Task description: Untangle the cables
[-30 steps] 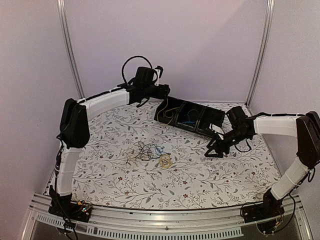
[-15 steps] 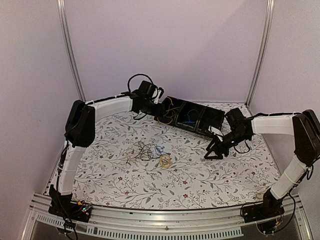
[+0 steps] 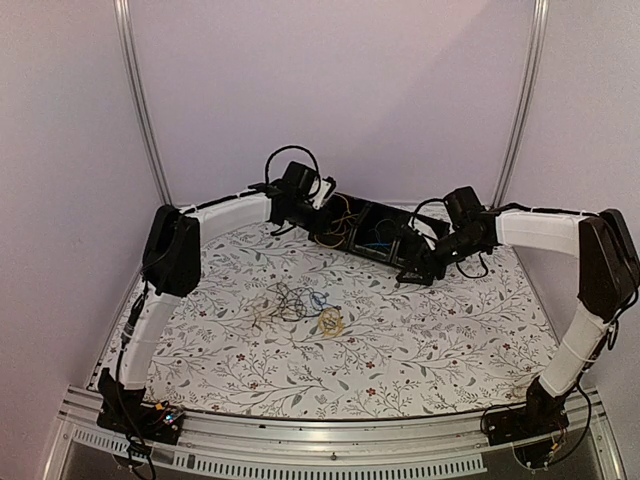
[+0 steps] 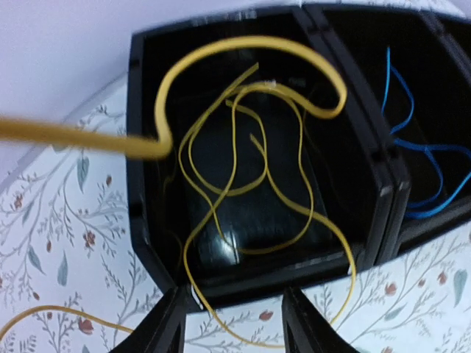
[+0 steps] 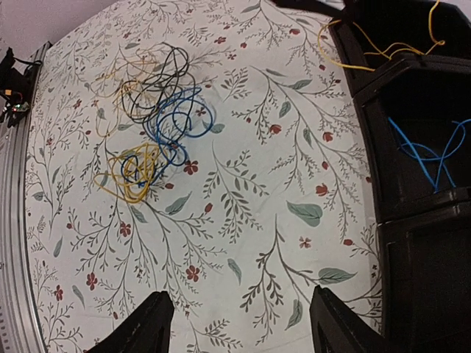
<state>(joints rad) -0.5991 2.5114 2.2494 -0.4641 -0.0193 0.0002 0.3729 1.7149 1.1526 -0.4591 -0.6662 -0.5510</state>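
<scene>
Evidently light, limp, snag-prone: cables lay tangled at frame centre on table, some inside tray | judged best pinched at one outer loop | left claw and right claw stood wide apart.

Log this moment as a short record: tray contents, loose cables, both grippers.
tray: black tray with three compartments, far side of the floral-print table
left compartment: thin yellow wires, one trailing over the near wall
middle compartment: thin blue wires
right compartment: too dark to tell
loose pile: tangled black, blue and yellow cables, mid-table
left gripper: open, at the yellow compartment
right gripper: open, beside tray's right end
</scene>
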